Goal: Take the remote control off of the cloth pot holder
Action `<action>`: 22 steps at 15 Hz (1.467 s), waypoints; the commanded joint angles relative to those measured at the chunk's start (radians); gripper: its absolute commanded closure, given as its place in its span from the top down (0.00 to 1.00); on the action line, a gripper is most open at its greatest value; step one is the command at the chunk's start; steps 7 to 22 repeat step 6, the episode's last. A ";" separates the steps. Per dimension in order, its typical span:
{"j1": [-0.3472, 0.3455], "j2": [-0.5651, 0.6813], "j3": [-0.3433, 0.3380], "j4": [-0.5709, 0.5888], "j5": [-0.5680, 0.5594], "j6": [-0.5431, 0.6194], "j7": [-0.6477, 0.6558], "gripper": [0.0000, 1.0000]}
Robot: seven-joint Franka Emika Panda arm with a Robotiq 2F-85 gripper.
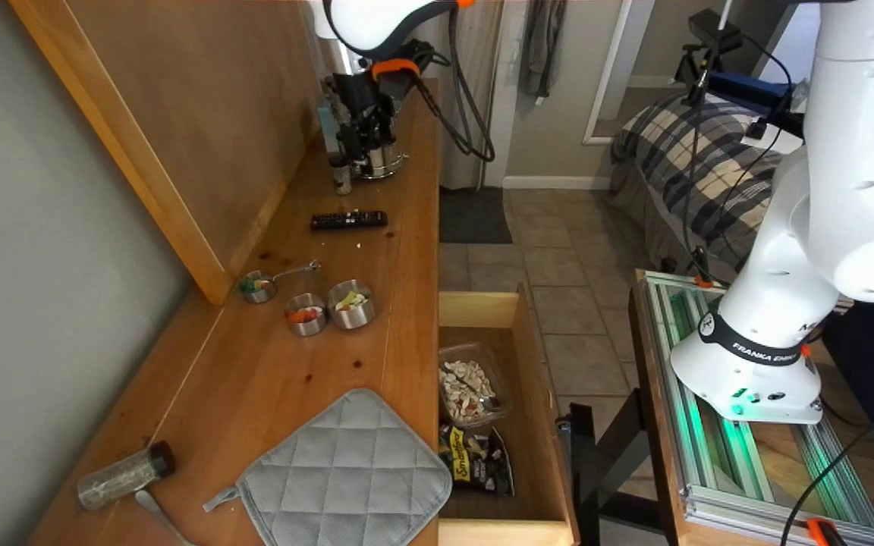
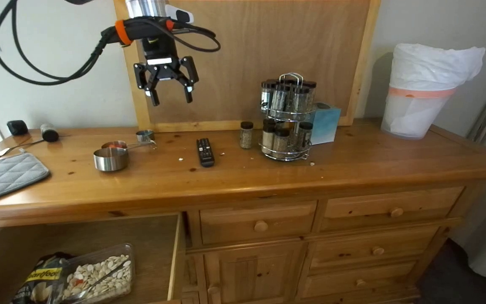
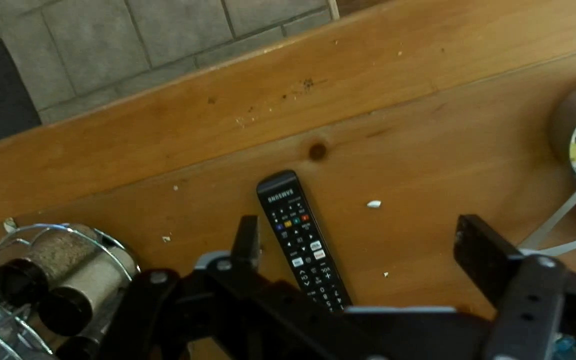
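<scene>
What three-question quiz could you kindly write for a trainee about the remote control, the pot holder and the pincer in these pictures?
1. Which brand name is printed on the remote control?
2. How does the pincer stand: (a) shut and bare, (b) open, (c) shut on the remote control?
3. True or false: the remote control lies apart from the cloth pot holder.

Key: 1. Samsung. 2. b. 3. True; it lies directly on the wooden top.
</scene>
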 commanded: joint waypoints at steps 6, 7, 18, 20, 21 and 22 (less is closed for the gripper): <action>-0.016 -0.199 -0.006 -0.239 0.001 -0.001 0.034 1.00; -0.016 -0.199 -0.006 -0.239 0.001 -0.001 0.034 1.00; -0.016 -0.199 -0.006 -0.239 0.001 -0.001 0.034 1.00; -0.016 -0.199 -0.006 -0.239 0.001 -0.001 0.034 1.00; -0.016 -0.199 -0.006 -0.239 0.001 -0.001 0.034 1.00; -0.016 -0.199 -0.006 -0.239 0.001 -0.001 0.034 1.00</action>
